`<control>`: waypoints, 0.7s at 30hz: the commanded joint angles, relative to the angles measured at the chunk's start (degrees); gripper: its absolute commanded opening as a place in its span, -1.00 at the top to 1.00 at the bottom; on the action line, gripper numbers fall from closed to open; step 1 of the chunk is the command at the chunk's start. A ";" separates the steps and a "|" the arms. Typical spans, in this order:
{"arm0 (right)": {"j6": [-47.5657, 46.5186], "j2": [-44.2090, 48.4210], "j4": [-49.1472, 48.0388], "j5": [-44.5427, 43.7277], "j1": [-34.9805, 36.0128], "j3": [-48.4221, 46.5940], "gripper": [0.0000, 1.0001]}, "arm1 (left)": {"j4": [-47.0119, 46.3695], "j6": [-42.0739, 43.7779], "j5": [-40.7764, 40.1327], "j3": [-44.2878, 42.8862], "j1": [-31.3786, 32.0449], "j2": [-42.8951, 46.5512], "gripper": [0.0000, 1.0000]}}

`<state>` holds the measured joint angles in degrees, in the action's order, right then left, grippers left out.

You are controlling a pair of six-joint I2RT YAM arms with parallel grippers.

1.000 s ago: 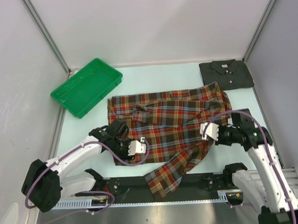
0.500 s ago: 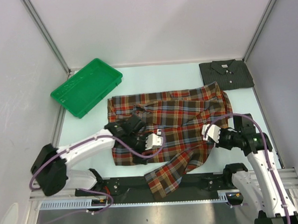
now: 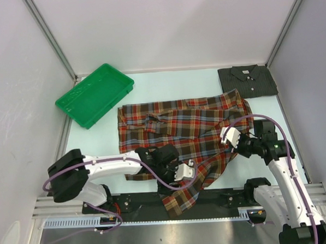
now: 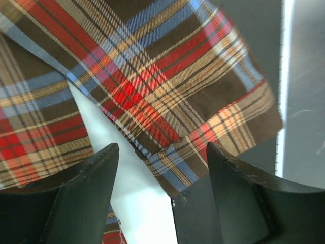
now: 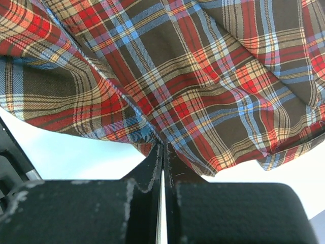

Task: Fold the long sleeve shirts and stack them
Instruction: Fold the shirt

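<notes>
The plaid shirt (image 3: 179, 124) lies centre frame; the charcoal shirt (image 3: 247, 80) lies upper right. The left gripper (image 4: 162, 152), spread, hovers over the lower sleeve (image 4: 203, 96). The right gripper (image 5: 162, 148), pressed together, pinches the plaid shirt's edge.

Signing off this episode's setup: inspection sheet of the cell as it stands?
Surface: pale table, no spills seen.
Job's things: plaid shirt spread out, one sleeve hanging over the near edge; grey shirt folded, far right corner.
Clutter: green tray, far left.
Grippers: left gripper open above the sleeve; right gripper shut on the plaid shirt's right edge.
Cables: purple cables loop along both arms; the left one crosses the plaid shirt.
Surroundings: white walls; metal rail along the near edge.
</notes>
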<state>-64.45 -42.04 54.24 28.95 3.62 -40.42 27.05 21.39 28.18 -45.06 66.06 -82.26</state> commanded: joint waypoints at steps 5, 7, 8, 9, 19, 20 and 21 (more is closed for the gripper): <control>1.08 1.88 -2.03 1.28 -0.72 0.52 1.00 | -0.77 -2.93 -9.20 -2.84 4.78 -7.73 -0.47; 1.08 1.96 -1.94 1.46 -0.98 0.52 1.00 | -0.33 -3.28 -10.08 -3.81 5.22 -9.76 -0.30; 1.34 1.96 -2.12 1.55 -1.07 0.52 1.00 | 0.02 -3.19 -9.99 -4.07 5.30 -10.28 -0.10; 1.60 1.96 -2.47 1.55 -1.24 0.52 1.00 | 0.11 -3.11 -10.51 -4.33 5.39 -10.55 0.28; 10.38 -1.71 -10.98 2.34 -1.60 1.40 1.00 | 6.69 3.72 -1.29 -12.23 -7.09 5.35 1.00; 11.87 -2.51 -12.30 2.86 -1.51 1.31 1.00 | 6.96 4.53 -0.68 -13.90 -7.17 6.40 1.00; 16.32 -3.39 -15.53 3.04 -1.51 1.05 1.00 | 6.97 4.89 -0.15 -17.31 -7.26 6.32 1.00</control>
<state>-58.00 -42.98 48.86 29.52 2.33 -39.22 33.12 21.54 22.81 -52.34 59.72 -81.43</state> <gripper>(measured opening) 0.009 0.008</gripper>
